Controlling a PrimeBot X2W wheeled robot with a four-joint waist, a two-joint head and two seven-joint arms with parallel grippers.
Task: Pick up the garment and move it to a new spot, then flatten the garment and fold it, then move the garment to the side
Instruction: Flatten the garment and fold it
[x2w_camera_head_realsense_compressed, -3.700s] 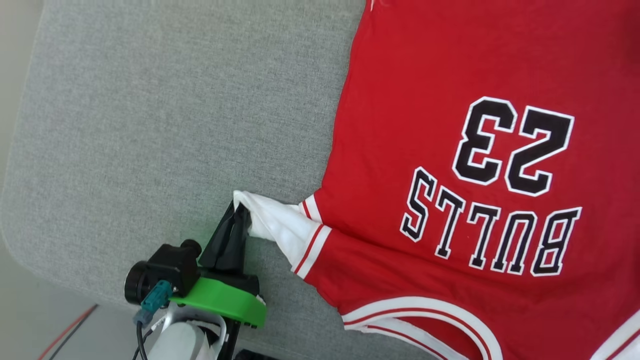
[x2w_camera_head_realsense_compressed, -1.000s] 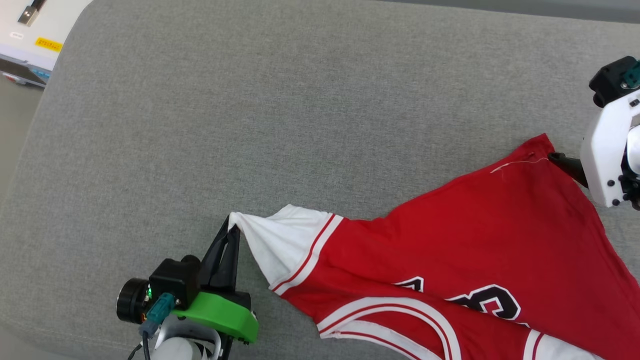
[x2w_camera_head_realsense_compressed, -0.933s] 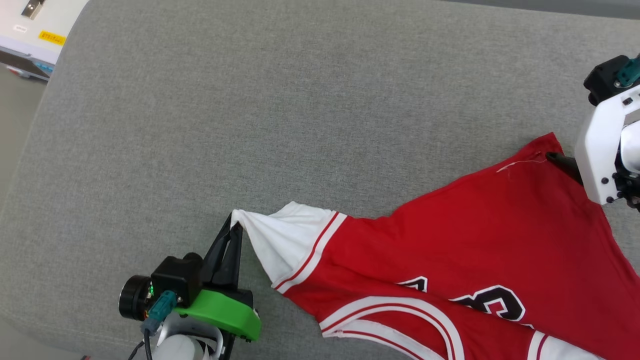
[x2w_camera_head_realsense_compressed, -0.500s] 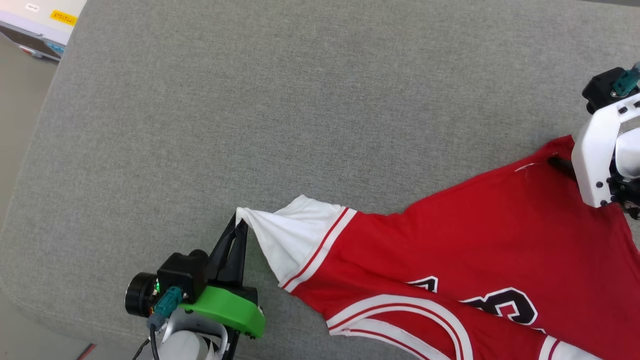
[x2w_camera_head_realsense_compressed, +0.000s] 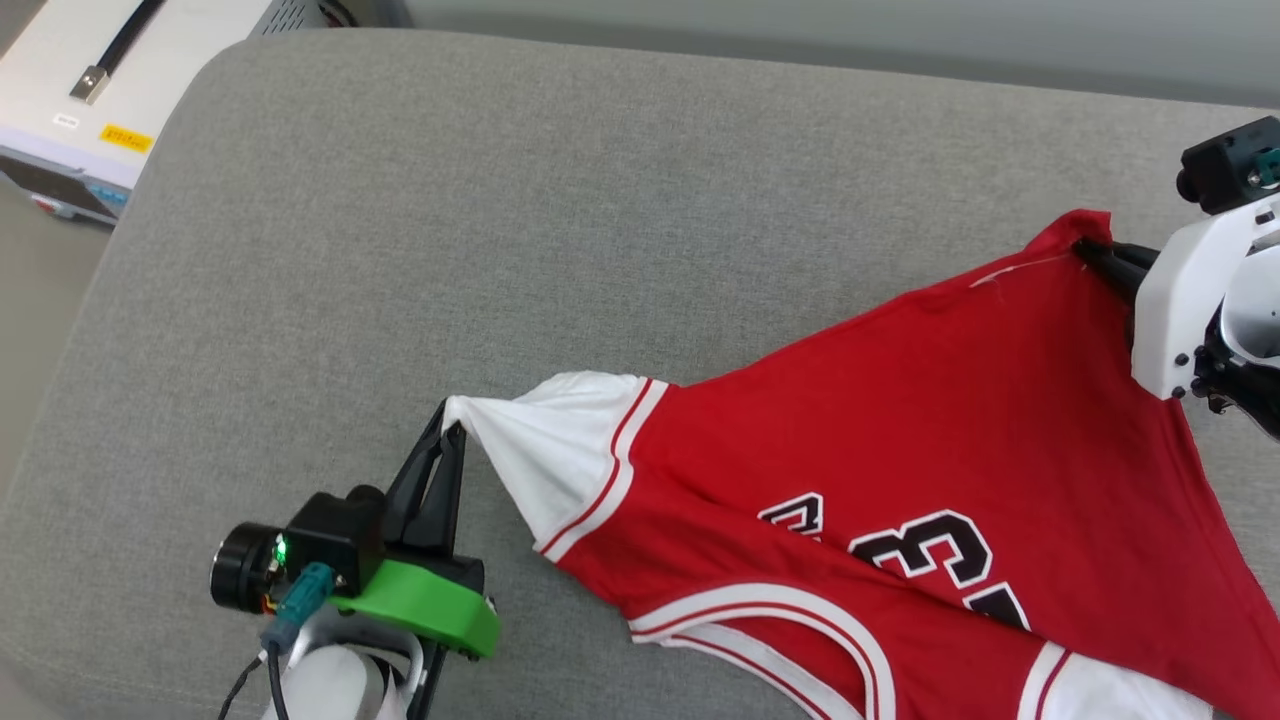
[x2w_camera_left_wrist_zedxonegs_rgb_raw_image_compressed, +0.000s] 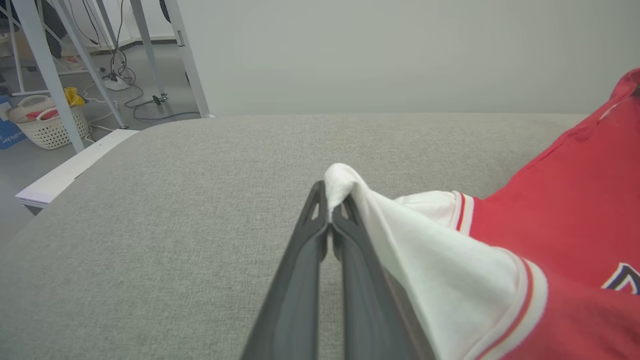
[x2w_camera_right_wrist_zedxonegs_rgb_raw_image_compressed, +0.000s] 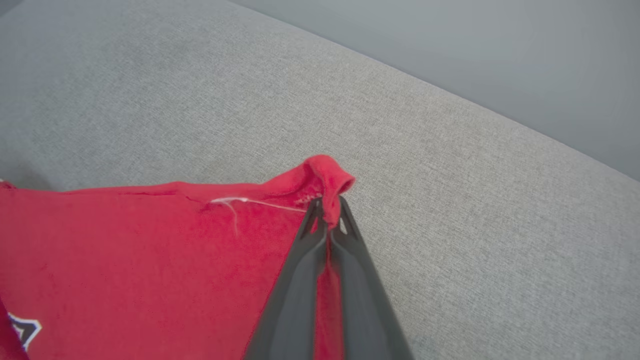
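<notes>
Head view: the garment lies on the grey cushion, stretched slantwise between the two arms, from the lower left to the upper right
Garment: red, with a white sleeve that has red and white stripes at its seam; black numerals with white outline face up; its lower part runs past the bottom and right edges of this view
Left end effector: at the lower left, fingers together, clamped on the tip of the sleeve
Left wrist view: the two dark fingers meet at their tips; white cloth is pinched between them and hangs over the right finger, so the sleeve is drawn into a point
Right end effector: at the upper right, fingers together, clamped on a red corner of the garment
Right wrist view: the corner curls over the fingertips in a small roll; a loose white thread lies on the red cloth just beside them
Cloth between the arms: the upper edge is pulled nearly straight, and the red body below it shows long soft folds
Cushion: woven grey cover, rounded at the upper left; a large part of it left of and above the garment is bare
Around: a white box with a yellow label stands beside the cushion; a pale basket and metal legs are on the floor behind
</notes>
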